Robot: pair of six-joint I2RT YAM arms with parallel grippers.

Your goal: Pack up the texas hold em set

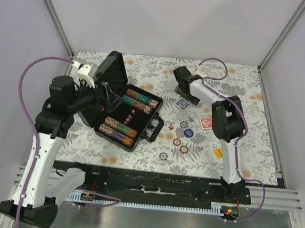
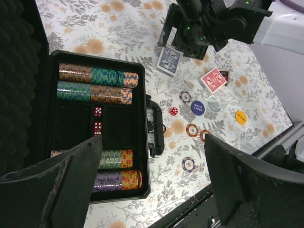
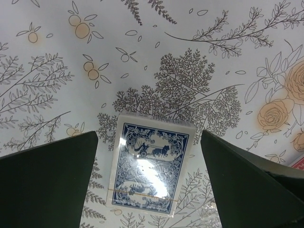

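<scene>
The left gripper point(image 2: 152, 138) hovers at the left side of the open briefcase point(image 1: 113, 73), fingers spread wide and holding nothing. The briefcase holds chip rows point(image 1: 141, 101) and dice point(image 2: 97, 111). Right of the briefcase lie loose chips point(image 1: 180, 143) and a red deck point(image 1: 206, 123), and the right gripper point(image 3: 148, 137), fingers wide apart, straddles the blue deck point(image 3: 149, 166).

Lab cell: white walls point(image 1: 166, 19), aluminium frame point(image 1: 54, 16)

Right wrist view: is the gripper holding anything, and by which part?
Nothing held; the right gripper hangs open above the flat-lying blue rectangular card deck.
</scene>
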